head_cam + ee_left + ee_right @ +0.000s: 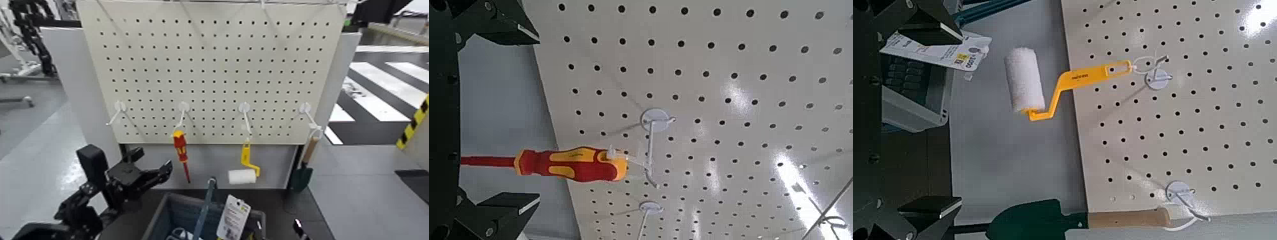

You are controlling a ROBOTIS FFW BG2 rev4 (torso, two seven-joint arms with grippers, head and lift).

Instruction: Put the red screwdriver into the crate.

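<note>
Red and yellow, the screwdriver (180, 148) hangs from a white hook (184, 110) on the pegboard (214, 73), second from the robot's left; its handle is up and its thin red shaft points down, the long axis close to upright, with the tip leaning a little towards the robot's right. It hangs outside the crate (165, 214), above and beyond its far rim; the crate sits low in front of the board, its handle (205, 205) standing up across the middle, a white tag (233, 218) at one side.

Left gripper (152, 165) is beside the screwdriver, on the robot's left of it; its fingers are spread wide, pinching nothing; in the left wrist view, the shaft runs in towards the space between them, tip end nearest the gripper, handle end by the hook, but the long axis lies across the gripper's reach.

Right gripper (935, 118) waits at the robot's right of the crate, its fingers spread and empty; along the board hang the yellow-handled roller (243, 171), white sleeve lowest, and the green trowel (301, 175), blade down.
</note>
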